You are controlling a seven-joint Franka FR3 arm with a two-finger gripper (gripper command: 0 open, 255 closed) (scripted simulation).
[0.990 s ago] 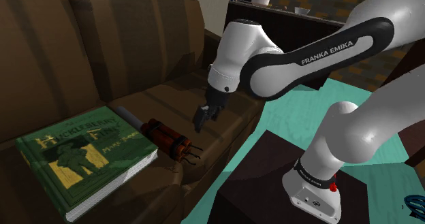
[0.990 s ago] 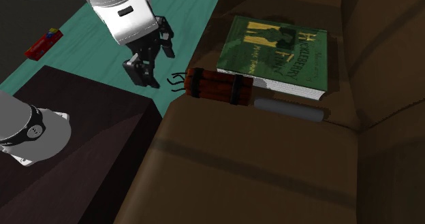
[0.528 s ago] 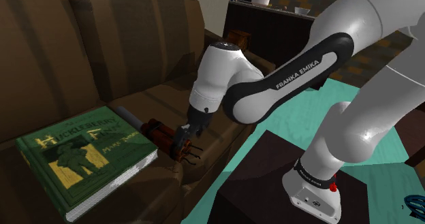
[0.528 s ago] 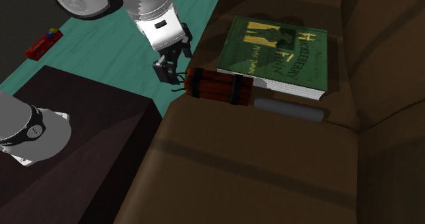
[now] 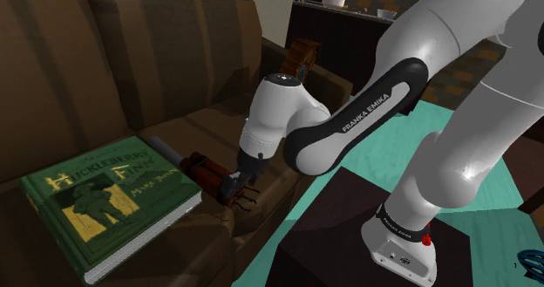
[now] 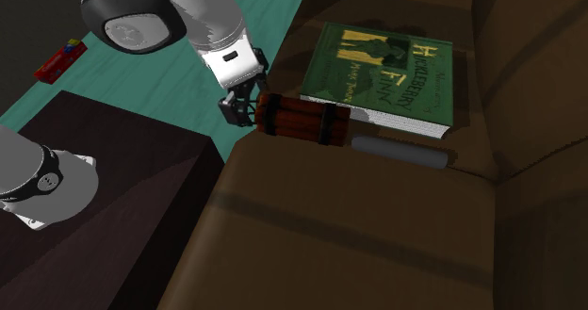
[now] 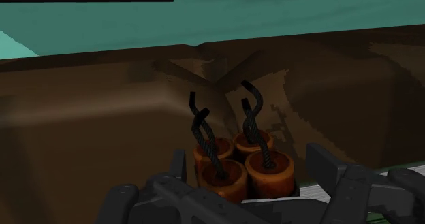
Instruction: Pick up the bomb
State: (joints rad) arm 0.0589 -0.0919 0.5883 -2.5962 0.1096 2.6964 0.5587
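On the brown sofa [image 5: 174,76], near the front edge of the seat cushion, lies the bomb [image 5: 205,174], a bundle of red sticks bound with dark bands, its black twisted fuses pointing out over the edge. Seen from the shoulder view, the black pincer [image 5: 232,187] sits at the bomb's 4 o'clock, right at the fuse end. From the wrist view, the pincer [image 7: 249,158] has its fingers [image 7: 327,167] apart, one on each side of the stick ends, and a narrow gap shows beside the bundle, so nothing is clasped. A green hardcover book [image 5: 105,198] lies flat at the bomb's 8 o'clock in the shoulder view, just beside it, and a grey cylinder [image 5: 161,147] rests at its 10 o'clock. The dark stand [image 5: 340,233] is on a teal floor [image 6: 160,73].
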